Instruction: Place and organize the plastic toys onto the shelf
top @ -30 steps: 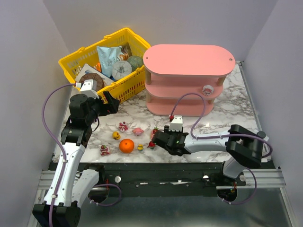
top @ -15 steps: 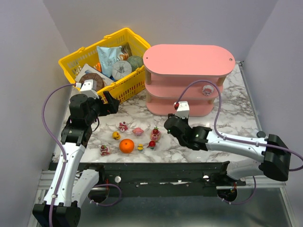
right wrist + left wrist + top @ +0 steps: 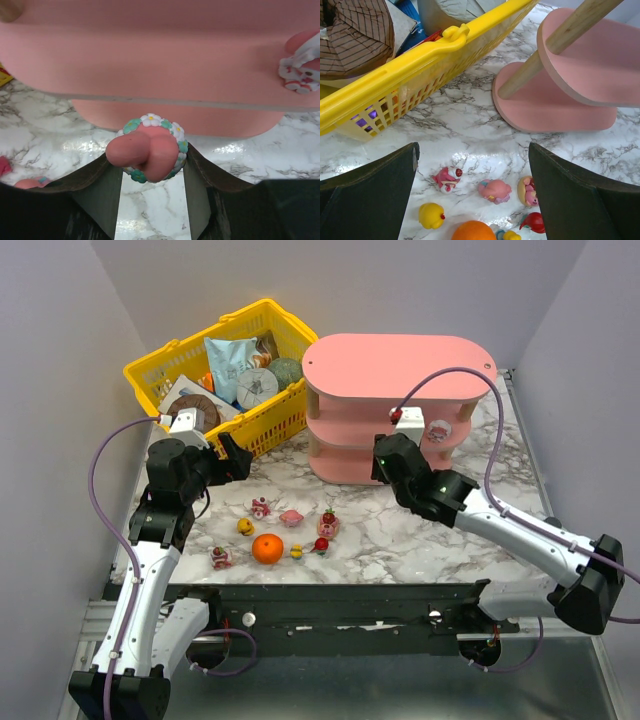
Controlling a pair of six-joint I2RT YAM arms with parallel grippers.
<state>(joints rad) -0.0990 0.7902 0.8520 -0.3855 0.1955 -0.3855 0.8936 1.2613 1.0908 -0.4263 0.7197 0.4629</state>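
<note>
One pink toy (image 3: 148, 150), ringed with small white and green flowers, is pinched between the fingers of the right gripper (image 3: 150, 167). It hangs just in front of the cream edge of the shelf (image 3: 150, 60), level with or slightly below the middle board. A second toy (image 3: 300, 70) already stands on that board, off to the right.

Several things could go wrong from here. The fingers hold only the lower part of a rounded, glossy body, so a knock against the board's edge could squeeze it out or twist it in the grip. The gap between the tiers looks low, and a flat approach might catch the wrist on the board above. Pushing in too far to the right could topple the second toy. The purple cable (image 3: 440, 375) arches over the top board and might drag there.

Only the right wrist view shows the pinch and the toy's flower ring; from above, the gripper body hides the toy. The top view alone shows how much is left: seven loose toys (image 3: 291, 517) lie on the marble table (image 3: 420, 530) around the orange ball (image 3: 267, 548), near the yellow basket (image 3: 150, 365). The left gripper (image 3: 235, 458) hovers over them with its fingers spread wide and empty. The left wrist view adds the shelf's wooden post (image 3: 540, 60) and a closer look at several of those toys
</note>
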